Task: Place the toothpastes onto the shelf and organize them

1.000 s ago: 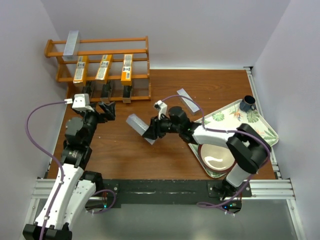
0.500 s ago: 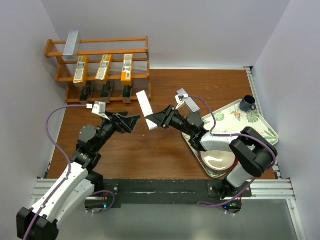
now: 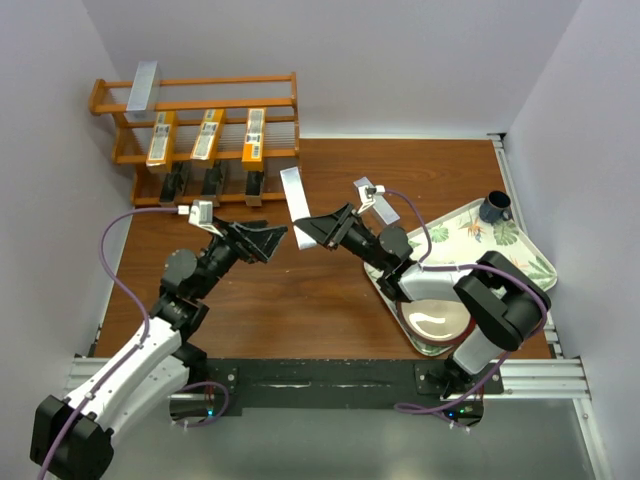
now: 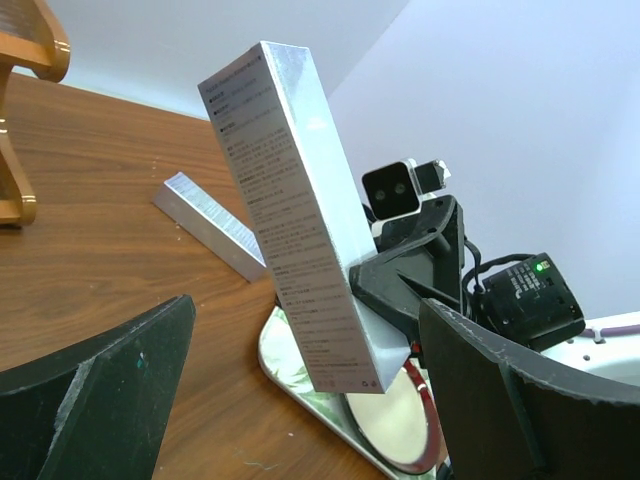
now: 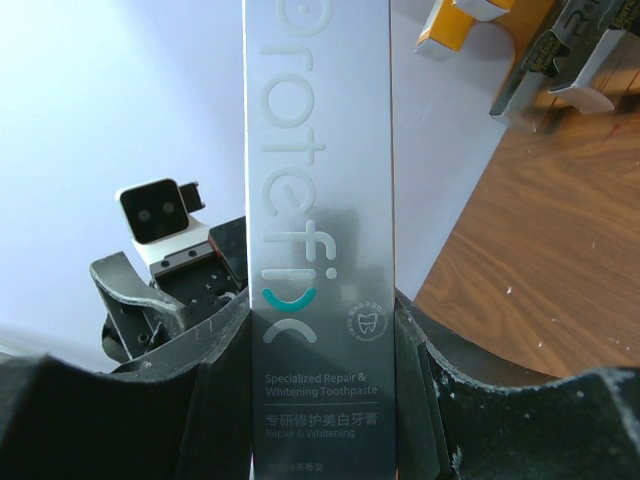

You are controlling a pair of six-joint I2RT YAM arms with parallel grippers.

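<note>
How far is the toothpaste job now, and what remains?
Done: the shelf holds a silver carton on top, three orange cartons in the middle, three black cartons below. In hand: the right arm's jaws grip a second silver carton, the left arm's jaws open beside it. Left: that one and a third silver carton on the table.

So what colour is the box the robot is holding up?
Shiny silver-grey toothpaste carton, with a teal mark; right wrist view shows it best.

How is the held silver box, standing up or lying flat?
Lying roughly flat, in the air. The right hand grips the silver box nearer its front end; its other end points toward the back wall.
</note>
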